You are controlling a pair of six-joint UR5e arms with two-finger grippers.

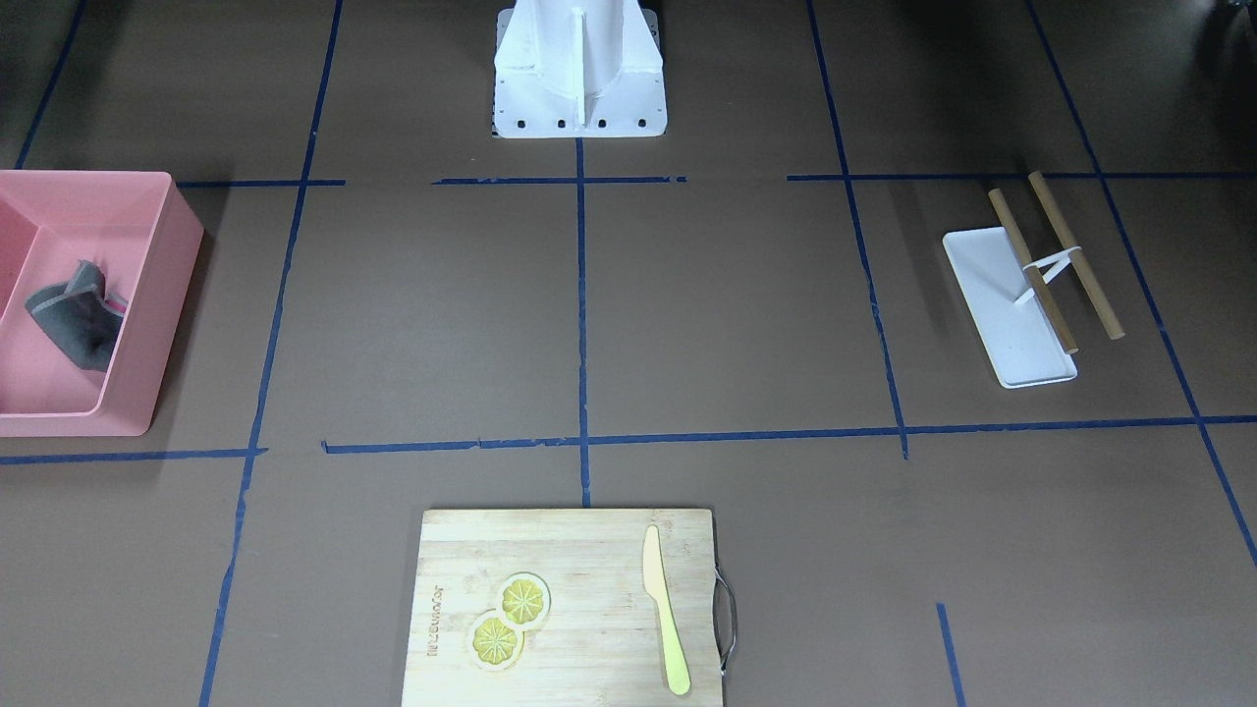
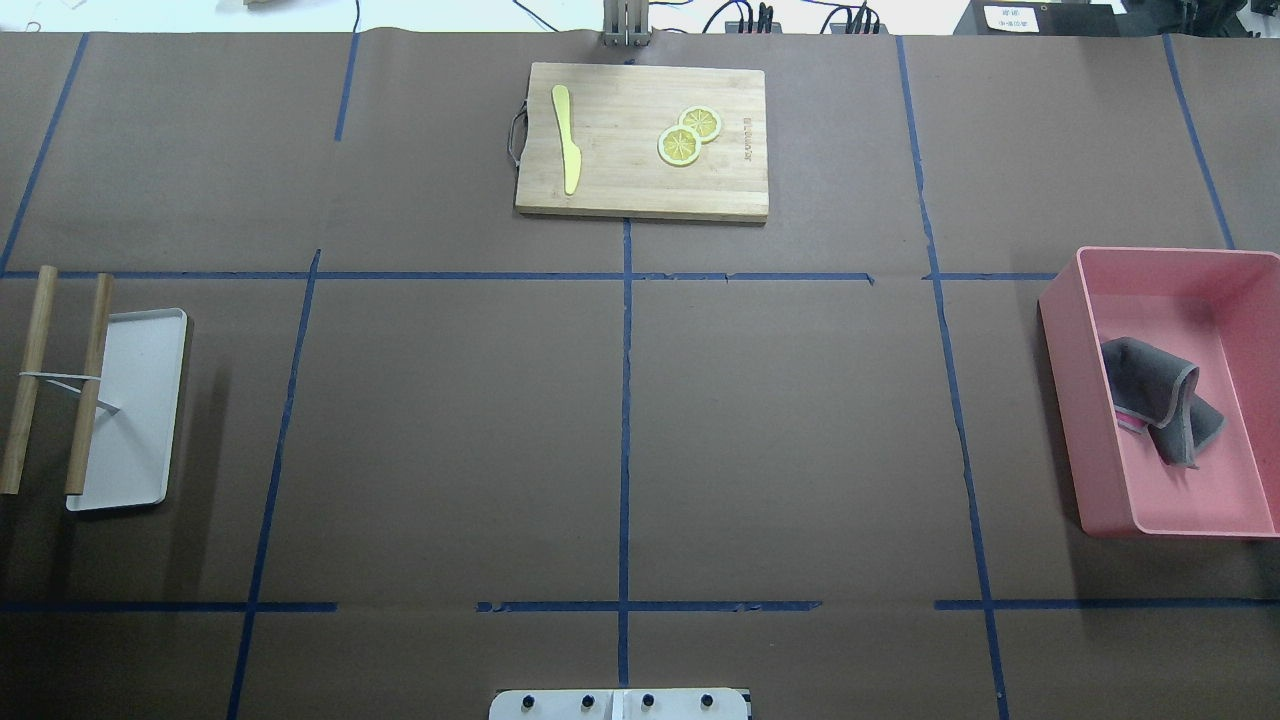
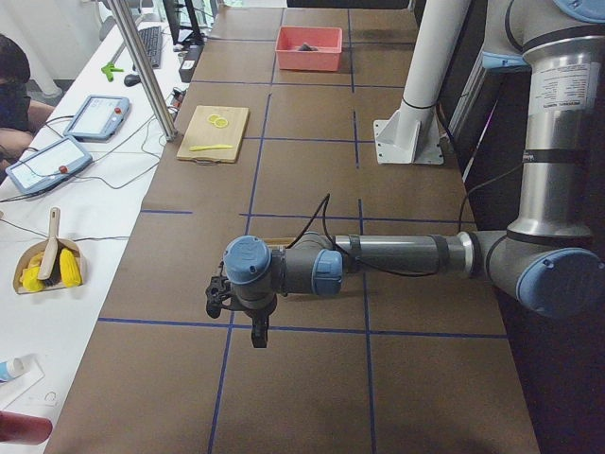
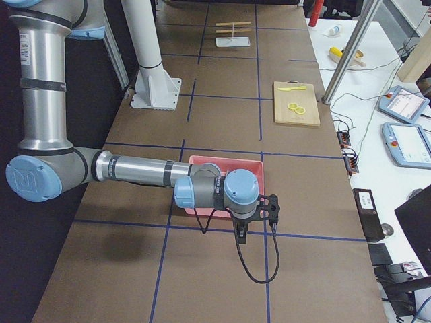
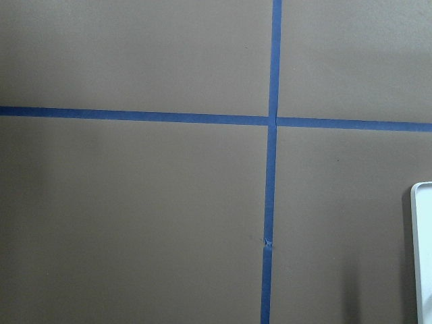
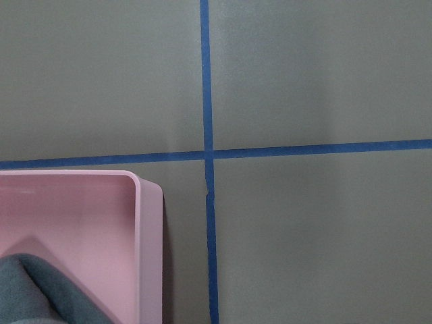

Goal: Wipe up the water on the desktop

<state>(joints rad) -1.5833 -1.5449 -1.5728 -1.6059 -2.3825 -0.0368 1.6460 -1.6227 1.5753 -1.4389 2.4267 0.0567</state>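
Observation:
The dark-brown desktop (image 2: 780,420) with blue tape lines fills the overhead view, and no water shows on it in any view. A crumpled grey cloth (image 2: 1160,400) lies in a pink bin (image 2: 1058,330) on the robot's right. The right gripper (image 4: 242,237) hangs over the bin's outer end, seen only in the exterior right view, so I cannot tell its state. Its wrist view shows the bin's corner (image 6: 145,196) and a bit of cloth (image 6: 34,290). The left gripper (image 3: 258,339) hovers above bare desktop, seen only in the exterior left view; state cannot be told.
A bamboo cutting board (image 2: 620,190) at the far middle holds a yellow knife (image 2: 567,135) and two lemon slices (image 2: 680,147). On the robot's left a white tray (image 2: 140,440) lies beside two wooden sticks (image 2: 28,380). The robot base (image 1: 579,69) stands centrally. A person (image 3: 14,85) sits by the side table.

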